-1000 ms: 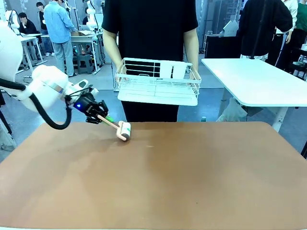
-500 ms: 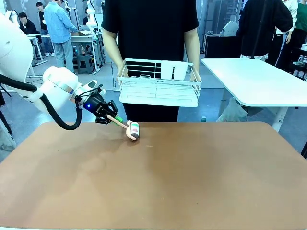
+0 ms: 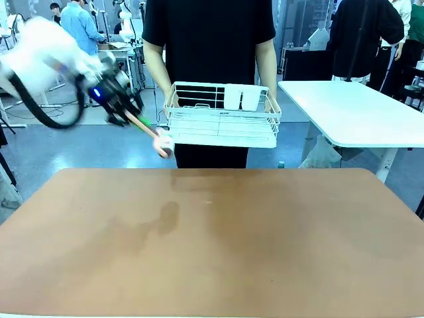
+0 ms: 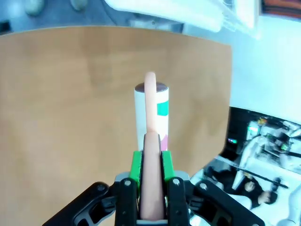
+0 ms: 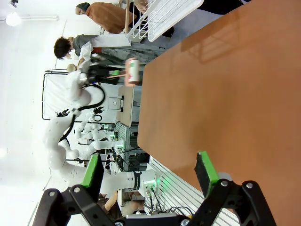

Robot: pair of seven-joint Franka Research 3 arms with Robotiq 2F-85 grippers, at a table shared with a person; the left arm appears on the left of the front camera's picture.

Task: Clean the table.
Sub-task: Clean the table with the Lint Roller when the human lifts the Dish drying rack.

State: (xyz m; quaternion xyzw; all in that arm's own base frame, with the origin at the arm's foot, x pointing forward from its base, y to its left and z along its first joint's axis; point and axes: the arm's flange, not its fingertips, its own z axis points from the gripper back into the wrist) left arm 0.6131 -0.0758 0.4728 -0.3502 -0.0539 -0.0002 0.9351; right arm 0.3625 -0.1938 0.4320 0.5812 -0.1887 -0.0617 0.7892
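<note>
Pink-handled lint roller (image 3: 162,147) clamped in left end effector (image 3: 127,114), clear of the worktop (image 3: 265,252). Status of right end effector (image 5: 148,165): released.

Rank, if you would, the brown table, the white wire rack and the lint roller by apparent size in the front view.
1. brown table, clearly the largest
2. white wire rack, held farther from the camera
3. lint roller, the smallest

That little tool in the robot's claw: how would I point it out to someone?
Start at the big brown table, then look above its far edge, toward the left, where the left gripper is shut on a lint roller. Unlike the white wire rack beside it, it is a thin peach stick tipped with a short white roll.
</note>
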